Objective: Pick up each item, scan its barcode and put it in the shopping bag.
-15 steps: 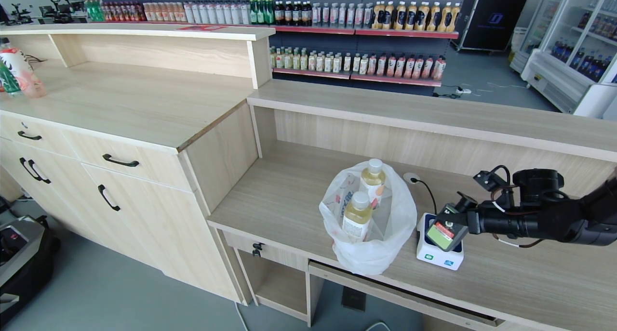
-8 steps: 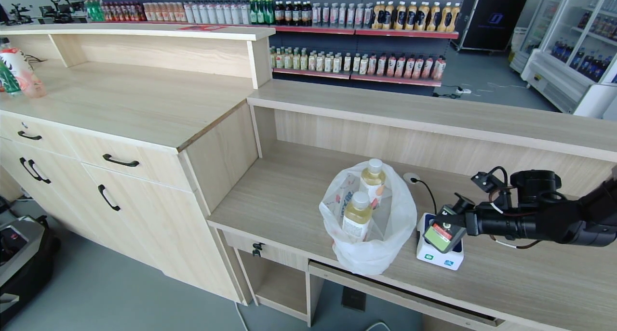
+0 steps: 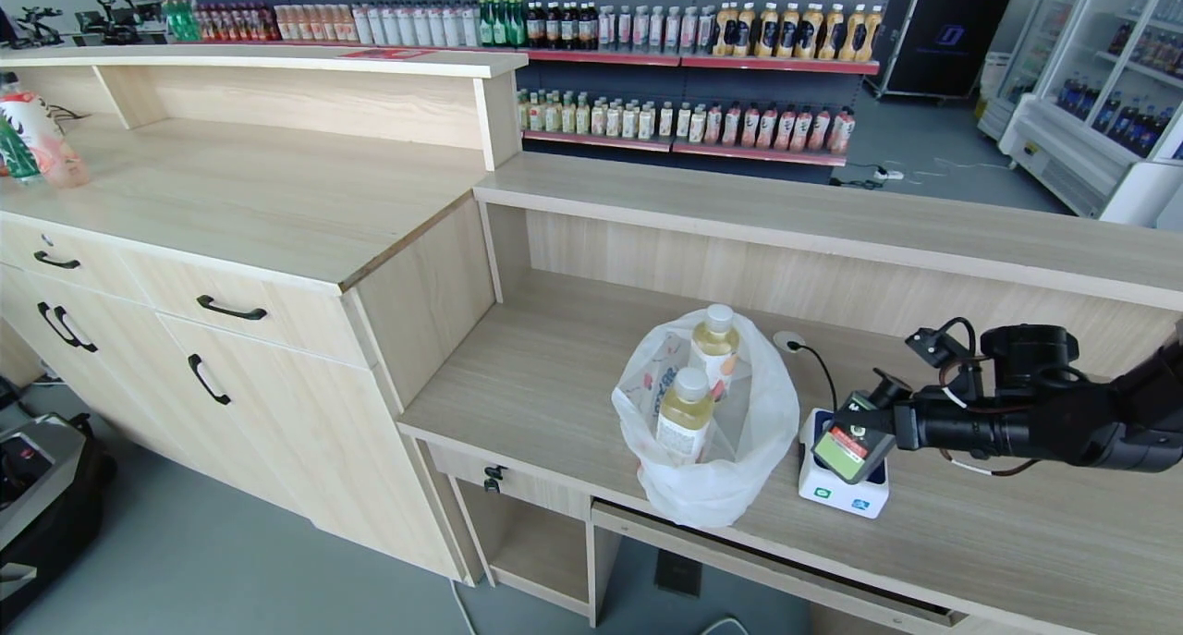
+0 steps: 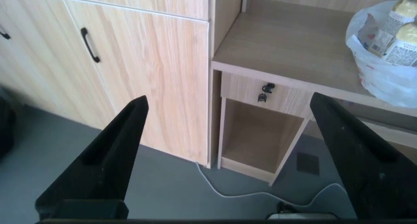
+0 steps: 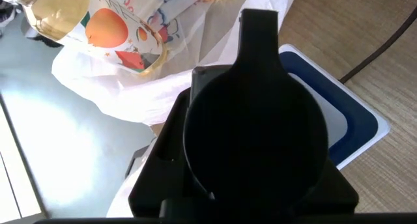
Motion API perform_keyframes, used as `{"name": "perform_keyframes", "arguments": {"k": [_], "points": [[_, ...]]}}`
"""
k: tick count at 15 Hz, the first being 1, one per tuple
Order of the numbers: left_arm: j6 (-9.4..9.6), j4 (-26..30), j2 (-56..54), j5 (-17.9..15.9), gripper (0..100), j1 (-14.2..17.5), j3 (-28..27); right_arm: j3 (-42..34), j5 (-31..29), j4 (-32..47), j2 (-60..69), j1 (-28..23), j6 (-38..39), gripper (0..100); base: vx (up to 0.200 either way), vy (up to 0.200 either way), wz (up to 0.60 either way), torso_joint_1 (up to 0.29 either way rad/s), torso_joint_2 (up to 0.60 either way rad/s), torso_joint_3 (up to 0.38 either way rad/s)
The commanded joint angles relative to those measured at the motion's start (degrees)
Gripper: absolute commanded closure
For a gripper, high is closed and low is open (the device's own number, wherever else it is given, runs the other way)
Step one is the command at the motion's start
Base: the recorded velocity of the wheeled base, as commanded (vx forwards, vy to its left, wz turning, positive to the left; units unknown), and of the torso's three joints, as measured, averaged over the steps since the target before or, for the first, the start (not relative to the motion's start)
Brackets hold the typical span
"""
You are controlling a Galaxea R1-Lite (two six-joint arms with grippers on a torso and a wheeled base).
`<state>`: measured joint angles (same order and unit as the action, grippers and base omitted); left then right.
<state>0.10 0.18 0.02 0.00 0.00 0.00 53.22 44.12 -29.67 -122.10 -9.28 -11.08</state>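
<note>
Premises: a retail shop, checkout area. Beyond the far edge of the bench [image 3: 554, 367], wall shelving [image 3: 684, 60] with red edge strips carries two tiers of bottled drinks [image 3: 795, 30] in rows. Glass-door coolers [image 3: 1109, 71] stand at far right. Near the bench's front edge, a barcode scanner stand [image 3: 843, 498] sits just beside a plastic shopping bag [image 3: 716, 498] holding bottles [image 3: 686, 415].

Left gripper [image 4: 229, 98] jaws wide apart, facing cabinet [image 4: 143, 55]; shopping bag [image 4: 374, 81] with bottles [image 4: 401, 45] on counter [image 4: 293, 42].
</note>
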Motion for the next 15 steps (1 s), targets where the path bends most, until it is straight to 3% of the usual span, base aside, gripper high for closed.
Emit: {"name": "perform_keyframes", "arguments": {"k": [1, 5, 7, 10, 12, 15], "points": [[-0.01, -0.01, -0.02, 0.00, 0, 0.00, 0.00, 0.48, 0.00, -0.12, 2.22, -0.39, 0.09, 100, 0.000, 0.000, 0.00, 0.000, 0.00, 0.000], [-0.01, -0.01, -0.02, 0.00, 0, 0.00, 0.00, -4.80, -5.09, -0.12, 12.77, -6.54, -10.10, 100, 0.000, 0.000, 0.00, 0.000, 0.00, 0.000], [-0.01, -0.01, -0.02, 0.00, 0, 0.00, 0.00, -15.26, -9.14, -2.94, 18.83, -13.93, -25.39, 100, 0.000, 0.000, 0.00, 0.000, 0.00, 0.000], [-0.01, -0.09, -0.02, 0.00, 0, 0.00, 0.00, -19.30, -8.79, -5.66, 21.47, -19.29, -36.99, 100, 0.000, 0.000, 0.00, 0.000, 0.00, 0.000], [-0.01, -0.01, -0.02, 0.00, 0, 0.00, 0.00, -18.86, -8.17, -7.42, 22.26, -19.29, -36.82, 100, 0.000, 0.000, 0.00, 0.000, 0.00, 0.000], [-0.01, -0.01, -0.02, 0.00, 0, 0.00, 0.00, -19.21, -3.60, -10.23, 22.78, -18.06, -36.20, 100, 0.000, 0.000, 0.60, 0.004, 0.00, 0.001]]}}
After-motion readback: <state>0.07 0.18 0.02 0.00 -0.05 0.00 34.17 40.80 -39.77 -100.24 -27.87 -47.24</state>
